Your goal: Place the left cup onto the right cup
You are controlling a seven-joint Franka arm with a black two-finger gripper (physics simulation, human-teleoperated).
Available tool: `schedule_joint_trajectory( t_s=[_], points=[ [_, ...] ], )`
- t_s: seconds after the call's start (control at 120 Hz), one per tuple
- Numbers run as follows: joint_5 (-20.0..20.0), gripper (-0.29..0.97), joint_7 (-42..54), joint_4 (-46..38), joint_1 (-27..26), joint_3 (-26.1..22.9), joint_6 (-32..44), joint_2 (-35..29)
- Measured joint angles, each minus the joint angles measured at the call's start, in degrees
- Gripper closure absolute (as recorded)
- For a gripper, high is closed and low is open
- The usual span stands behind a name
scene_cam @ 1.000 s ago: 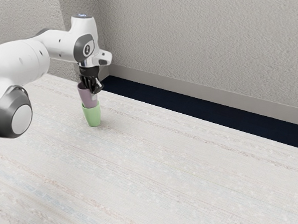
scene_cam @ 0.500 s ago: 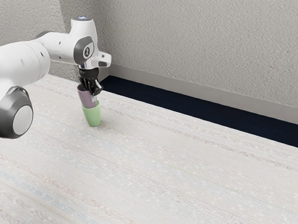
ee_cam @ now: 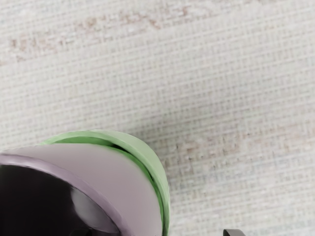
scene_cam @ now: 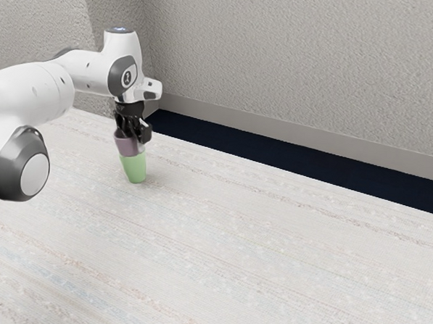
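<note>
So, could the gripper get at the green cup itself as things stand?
Probably not from above: the gripper is open around the wall of the purple cup, which sits in the green cup and fills its mouth.

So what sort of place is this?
Likely a bare simulated test room: a pale table, a grey wall with a dark floor strip, and an arm with its gripper open at a purple cup in a green cup.

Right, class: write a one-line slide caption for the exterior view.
Franka gripper at the rim of a purple cup nested in a green cup on a pale table.
</note>
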Motion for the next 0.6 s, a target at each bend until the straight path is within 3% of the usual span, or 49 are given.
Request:
schedule_joint_trajectory(
  t_s=[0.233,0.6],
  points=[
    [0.0,0.11,-0.1,0.1,0.0,0.0,-0.2,-0.1],
    [0.0,0.03,-0.1,1.3,-0.2,-0.1,-1.8,-1.2]
  ],
)
